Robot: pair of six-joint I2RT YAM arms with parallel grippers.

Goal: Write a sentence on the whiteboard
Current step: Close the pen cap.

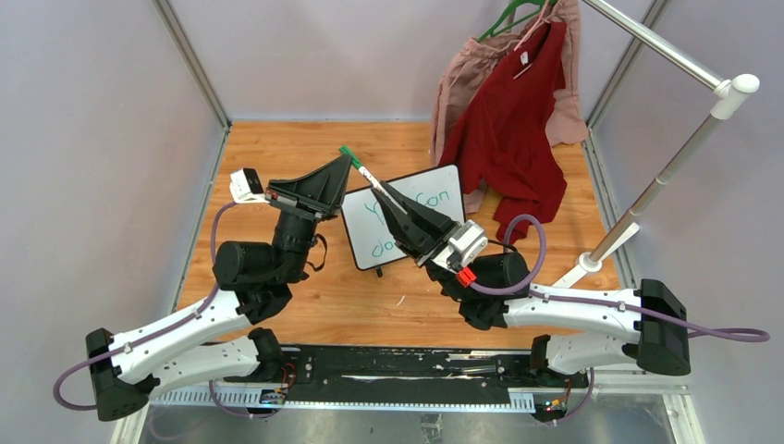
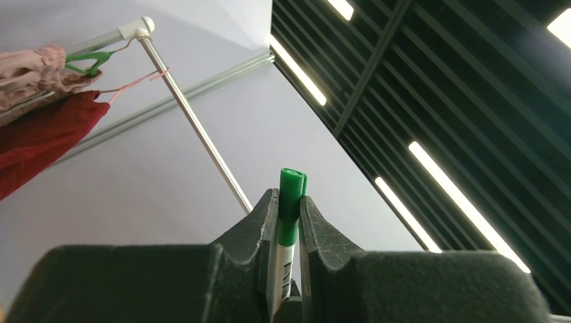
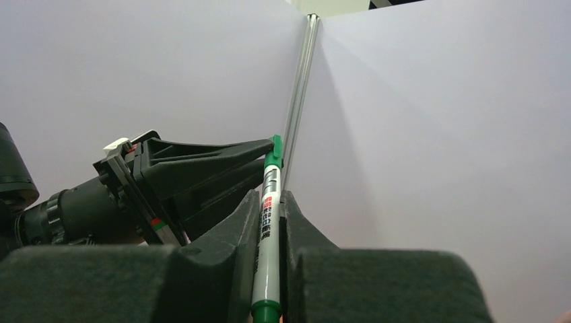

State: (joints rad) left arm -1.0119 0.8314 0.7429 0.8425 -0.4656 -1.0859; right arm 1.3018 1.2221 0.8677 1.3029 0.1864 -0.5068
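Left claw point(image 1: 349, 165), right claw point(image 1: 385, 201) on green marker point(image 1: 367, 173)

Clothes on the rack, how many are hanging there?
2. A red shirt hangs in front, at the far right; a pink garment hangs behind it, showing on both sides of it. More could be hidden behind them.

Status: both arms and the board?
Left gripper shut on cap end of green-capped white marker; right gripper shut on its barrel. Black-framed whiteboard carries green lettering, partly behind right gripper.
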